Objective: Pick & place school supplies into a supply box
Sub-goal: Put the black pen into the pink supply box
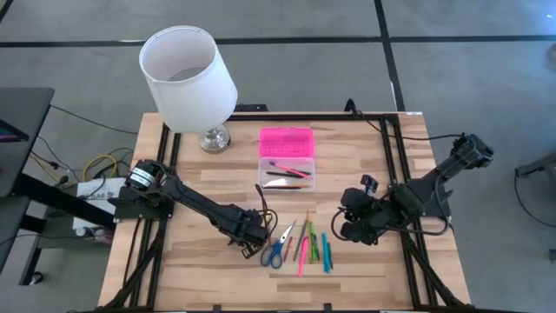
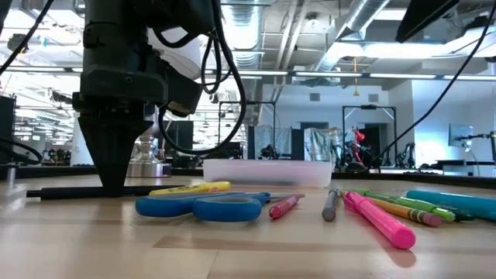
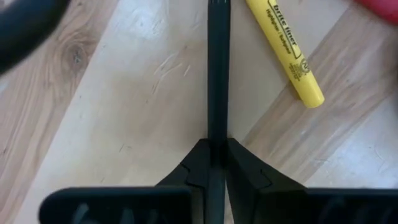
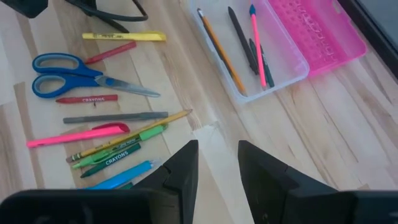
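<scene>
Black pen (image 3: 218, 68) on the tabletop (image 1: 217, 261) beside the scissors (image 1: 274, 251) is clamped in the left hand (image 1: 254, 233), grasp step; next comes a lift and carry to the open supply box (image 1: 287, 161); right hand (image 4: 217, 163), fingers apart, waits near the supplies.

White lampshade (image 1: 188, 76) on a silver lamp base (image 1: 214, 138), standing at the far left part of the wooden table (image 1: 208, 174); coiled cables (image 1: 95, 169) on the floor beside the table's left edge; grey floor around.
</scene>
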Robot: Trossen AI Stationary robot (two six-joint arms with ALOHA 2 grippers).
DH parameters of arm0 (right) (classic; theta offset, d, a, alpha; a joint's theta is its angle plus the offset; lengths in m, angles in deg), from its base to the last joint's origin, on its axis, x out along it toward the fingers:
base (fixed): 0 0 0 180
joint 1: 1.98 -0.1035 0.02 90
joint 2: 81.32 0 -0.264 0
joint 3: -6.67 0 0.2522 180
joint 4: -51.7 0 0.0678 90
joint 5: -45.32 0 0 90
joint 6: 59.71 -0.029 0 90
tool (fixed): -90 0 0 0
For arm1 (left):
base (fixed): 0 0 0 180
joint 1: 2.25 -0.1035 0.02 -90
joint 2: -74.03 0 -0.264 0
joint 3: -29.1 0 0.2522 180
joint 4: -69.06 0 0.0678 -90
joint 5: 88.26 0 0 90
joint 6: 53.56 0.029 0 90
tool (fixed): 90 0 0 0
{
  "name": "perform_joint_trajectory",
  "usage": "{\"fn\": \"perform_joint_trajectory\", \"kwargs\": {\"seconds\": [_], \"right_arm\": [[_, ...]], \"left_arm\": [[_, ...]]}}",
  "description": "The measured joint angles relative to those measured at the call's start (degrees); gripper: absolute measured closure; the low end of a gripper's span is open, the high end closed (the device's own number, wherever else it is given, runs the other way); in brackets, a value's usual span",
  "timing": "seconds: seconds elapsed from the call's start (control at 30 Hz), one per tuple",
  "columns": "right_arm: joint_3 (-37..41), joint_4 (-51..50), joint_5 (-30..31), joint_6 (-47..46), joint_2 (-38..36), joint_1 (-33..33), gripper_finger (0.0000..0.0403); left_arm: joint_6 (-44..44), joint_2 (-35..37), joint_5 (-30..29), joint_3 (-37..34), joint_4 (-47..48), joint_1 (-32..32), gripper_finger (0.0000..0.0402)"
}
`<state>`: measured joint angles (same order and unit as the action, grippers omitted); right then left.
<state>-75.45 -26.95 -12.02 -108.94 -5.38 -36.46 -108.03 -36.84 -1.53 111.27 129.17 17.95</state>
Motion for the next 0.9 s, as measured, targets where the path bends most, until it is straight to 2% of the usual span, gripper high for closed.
{"fn": "perform_joint_trajectory", "kwargs": {"seconds": [0.23,0.5,0.7,0.9], "right_arm": [[-0.02,-0.02,0.04,-0.24,0.0,0.0,0.0296],[0.37,-0.04,0.46,-0.26,0.0,0.0,0.0296],[2.39,0.95,0.43,-0.57,0.01,0.0,0.0296],[3.15,1.05,0.49,-2.24,0.02,0.0,0.0296]], "left_arm": [[-0.01,0.44,-0.04,-0.13,0.28,0.02,0.0375],[-0.39,3.03,-2.5,-0.61,3.56,-0.48,0.0387],[-0.79,6.82,-3.07,-0.5,5.57,-1.59,0.0385],[1.22,11.2,-7.16,-0.33,4.97,-5.54,0.0386]]}}
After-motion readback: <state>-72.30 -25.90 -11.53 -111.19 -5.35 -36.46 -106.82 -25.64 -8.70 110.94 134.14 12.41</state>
